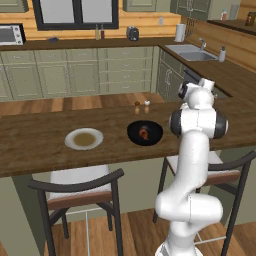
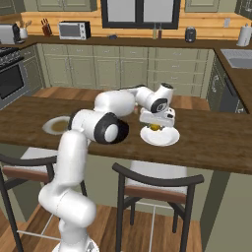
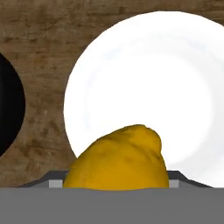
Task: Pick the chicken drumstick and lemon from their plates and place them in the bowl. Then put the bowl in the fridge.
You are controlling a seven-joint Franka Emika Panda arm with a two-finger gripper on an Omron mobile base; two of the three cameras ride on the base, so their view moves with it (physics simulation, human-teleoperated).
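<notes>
The lemon (image 3: 118,159) sits directly at the gripper (image 2: 155,126) in the hand view, bulking between the two finger bases above a white plate (image 3: 175,87); the finger tips themselves are hidden behind the fruit, so whether the jaws pinch it or stand spread around it cannot be told. In the right base view the gripper hangs just over this plate (image 2: 170,138), with a spot of yellow visible beneath the hand (image 2: 154,127); whether the fruit is lifted clear of the plate or rests on it is likewise unclear. The step in hand is judged to be the lemon pick, the second of the two transfers. The next move calls for a secure hold on the rounded fruit, a lift clear of the plate rim, and a short carry sideways to the bowl (image 1: 145,133), which stands just beside the plate on the wooden counter (image 1: 30,145); its black edge enters the hand view at the left (image 3: 8,113). The bowl already contains the chicken drumstick (image 1: 144,133), a small reddish-brown piece at its centre. Farther along the counter the second plate (image 1: 84,138), with a tan-brown centre, lies bare. Two small shakers (image 1: 142,104) stand at the counter's far edge.
</notes>
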